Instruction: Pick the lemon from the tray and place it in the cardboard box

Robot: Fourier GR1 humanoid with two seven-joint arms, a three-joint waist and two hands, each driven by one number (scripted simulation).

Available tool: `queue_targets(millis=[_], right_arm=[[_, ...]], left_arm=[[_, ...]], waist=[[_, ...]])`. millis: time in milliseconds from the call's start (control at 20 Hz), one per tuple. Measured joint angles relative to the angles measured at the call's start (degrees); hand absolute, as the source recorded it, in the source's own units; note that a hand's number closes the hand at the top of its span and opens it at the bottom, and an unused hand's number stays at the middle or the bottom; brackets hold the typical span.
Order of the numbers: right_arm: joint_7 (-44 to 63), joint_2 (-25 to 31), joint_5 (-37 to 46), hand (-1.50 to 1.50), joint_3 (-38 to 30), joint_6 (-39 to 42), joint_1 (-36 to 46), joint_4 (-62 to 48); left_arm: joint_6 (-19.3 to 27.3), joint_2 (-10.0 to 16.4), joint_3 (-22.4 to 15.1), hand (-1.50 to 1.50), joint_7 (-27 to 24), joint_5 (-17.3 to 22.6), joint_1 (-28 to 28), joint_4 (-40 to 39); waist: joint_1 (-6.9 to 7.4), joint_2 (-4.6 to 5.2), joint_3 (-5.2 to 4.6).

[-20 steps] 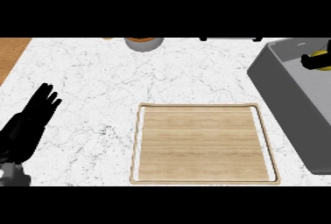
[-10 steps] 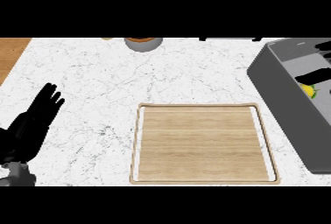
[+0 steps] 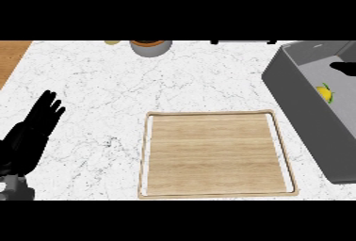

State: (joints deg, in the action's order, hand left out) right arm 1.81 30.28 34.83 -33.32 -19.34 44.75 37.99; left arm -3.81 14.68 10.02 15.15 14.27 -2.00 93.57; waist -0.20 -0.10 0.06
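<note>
— At the near left edge, what was logged?
— Left hand point(image 3: 31, 136), resting upright, fingers straight and spread.
— Centre?
— Wooden tray point(image 3: 208, 114), flat on the marble counter point(image 3: 90, 84).
— Right side?
— Grey box point(image 3: 299, 113), with the lemon point(image 3: 325, 92) lying inside on its floor. Right hand point(image 3: 344, 68) showed partly above, apart from the lemon; its state could not be told.
— Far edge?
— Round pot point(image 3: 150, 47).
</note>
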Motion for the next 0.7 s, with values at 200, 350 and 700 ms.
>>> queue_targets(millis=[200,350,700], right_arm=[[-2.2,2.0,-5.9,-1.50,-4.0,2.0,-3.6,2.8],[-2.7,4.5,-10.0,-1.50,-6.7,4.8,-6.5,4.9],[-5.6,8.7,-18.3,-1.50,-10.2,13.3,-15.8,9.8]], left_arm=[[-0.5,-0.1,-0.1,0.00,0.0,-0.2,0.4,0.4],[-0.9,-0.1,0.4,0.00,-0.1,0.1,0.8,0.6],[-0.4,-0.8,0.4,0.00,0.9,-0.6,0.9,1.7]], waist=[[-0.07,-0.02,-0.04],[-0.14,-0.04,-0.04],[-0.05,-0.01,-0.05]])
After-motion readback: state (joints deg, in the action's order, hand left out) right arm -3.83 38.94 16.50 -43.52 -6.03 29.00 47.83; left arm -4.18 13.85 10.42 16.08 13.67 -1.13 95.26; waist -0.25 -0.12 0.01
